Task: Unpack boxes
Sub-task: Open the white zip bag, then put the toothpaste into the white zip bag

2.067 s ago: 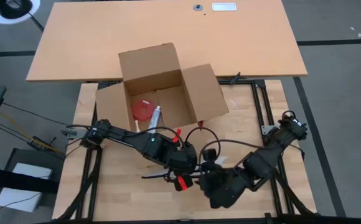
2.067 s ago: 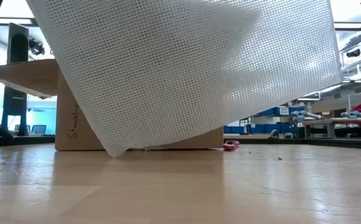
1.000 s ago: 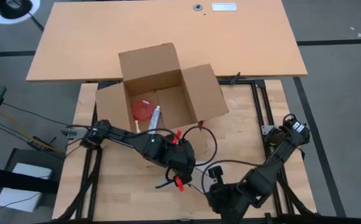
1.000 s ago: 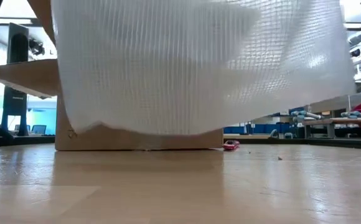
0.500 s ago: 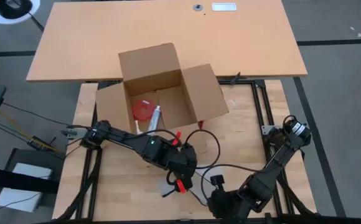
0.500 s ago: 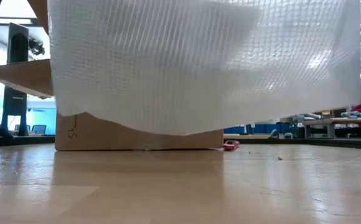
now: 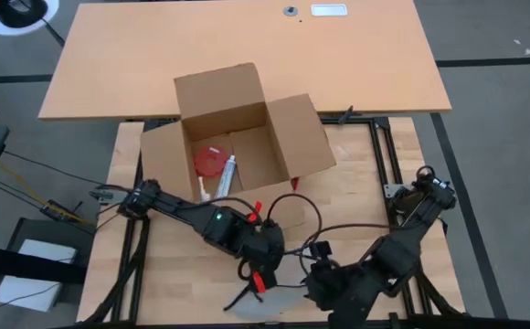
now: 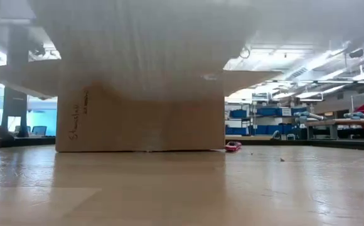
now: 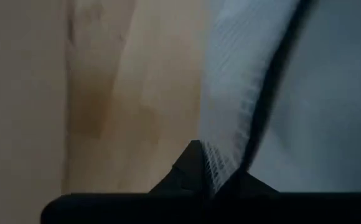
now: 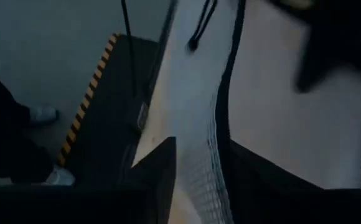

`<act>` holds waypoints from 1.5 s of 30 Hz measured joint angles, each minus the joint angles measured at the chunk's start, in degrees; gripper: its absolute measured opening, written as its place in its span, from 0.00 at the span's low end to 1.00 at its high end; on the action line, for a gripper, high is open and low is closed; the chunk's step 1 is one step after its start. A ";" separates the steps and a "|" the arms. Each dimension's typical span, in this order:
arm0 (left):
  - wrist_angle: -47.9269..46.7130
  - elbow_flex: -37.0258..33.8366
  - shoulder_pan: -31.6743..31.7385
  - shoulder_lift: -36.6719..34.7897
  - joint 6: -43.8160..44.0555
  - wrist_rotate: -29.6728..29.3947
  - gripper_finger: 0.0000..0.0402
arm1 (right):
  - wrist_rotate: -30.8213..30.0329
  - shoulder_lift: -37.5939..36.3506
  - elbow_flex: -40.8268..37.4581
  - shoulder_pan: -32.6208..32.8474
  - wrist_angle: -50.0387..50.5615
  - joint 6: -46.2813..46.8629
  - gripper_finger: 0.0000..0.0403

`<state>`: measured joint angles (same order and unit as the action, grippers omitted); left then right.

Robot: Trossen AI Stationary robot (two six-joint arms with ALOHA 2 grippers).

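One box [image 7: 238,137] sat open at the far middle of the wooden surface [image 7: 356,210], up against the tan desk [image 7: 155,55] behind it. Mouth faced straight up; four flaps splayed outward, the far flap and right flap widest. Its footprint was turned slightly, long axis running roughly left-right with the left end nearer the front. In the low view its side wall [image 8: 138,125] stood upright with handwriting near the left edge. Inside: one red round item [image 7: 208,163] and two white tubes, one large and one small.

One clear mesh-patterned bag [image 7: 270,306] hung in the air at the front edge, between the two arms. Left claw [image 7: 256,274], front centre, was pressed together, pinching the bag [image 9: 230,124]. Right claw [image 7: 324,283] was just beside it, fingers parted either side of the bag [image 10: 199,155]; whether they touched it could not be told.

One small red object [image 8: 233,146] lay right of the box.
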<state>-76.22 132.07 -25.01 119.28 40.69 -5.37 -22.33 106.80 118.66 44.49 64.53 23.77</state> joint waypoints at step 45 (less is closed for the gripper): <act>-10.87 0.02 -22.42 -4.70 69.26 -6.14 0.02 | 21.97 -3.35 -12.51 -53.67 -27.71 -26.18 0.52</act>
<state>-87.08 132.09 -47.43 114.59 109.95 -11.52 -0.36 103.46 106.15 -9.18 36.82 -2.41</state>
